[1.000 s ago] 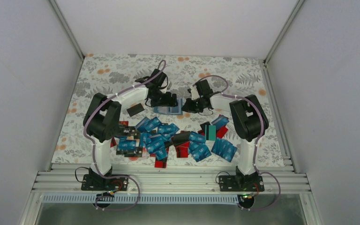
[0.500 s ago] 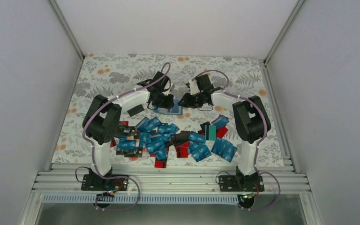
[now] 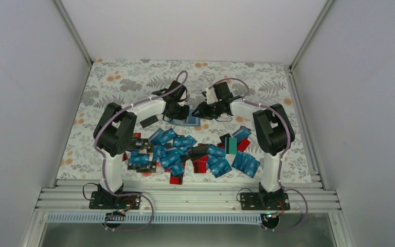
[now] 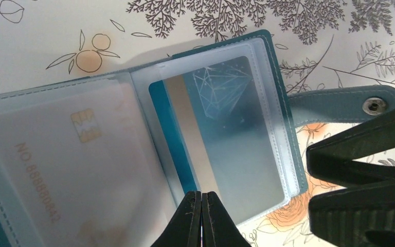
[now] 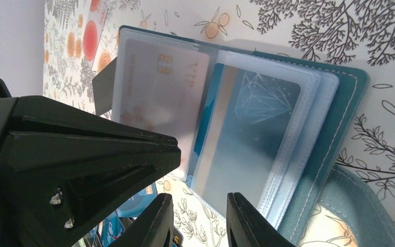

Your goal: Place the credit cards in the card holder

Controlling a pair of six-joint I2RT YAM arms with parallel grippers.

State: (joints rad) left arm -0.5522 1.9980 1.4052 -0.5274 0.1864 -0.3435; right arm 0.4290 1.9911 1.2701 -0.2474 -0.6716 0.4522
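The floral-printed surface (image 3: 123, 85) is covered across its near half by the credit cards (image 3: 185, 152), which are spilled in an overlapping heap between the two arms. These are judged light, stiff and slick. Lying flat, they are best taken by a raised or overhanging edge, across the short side. Most are bright blue with white print, with some red, some black and one teal-green. Just beyond the heap, at mid-surface, the card holder (image 3: 191, 122) is laid open with its inside up. It is judged light and floppy, likely to slide or fold shut unless one cover is pinned, and its thin clear sleeves (image 4: 267, 154) are best parted at their free edge. A teal-blue cover with pale stitching is shown, with frosted pockets inside. The left gripper (image 4: 201, 216) is closed completely, its tips meeting at the lower edge of the sleeve seen at the right of the left wrist view. Whether a leaf of plastic is pinched there cannot be told. The right gripper (image 5: 200, 221) is parted a little, with nothing seen between its fingers, and is held just beside the holder on its strap side. A blue card (image 4: 221, 134) with a gold stripe and a diamond outline is already lodged in that sleeve, and a pale card (image 4: 56, 164) with a chip is in the other. A closing strap (image 4: 334, 100) is trailed from the cover, ending in a small metal snap (image 4: 374, 106).
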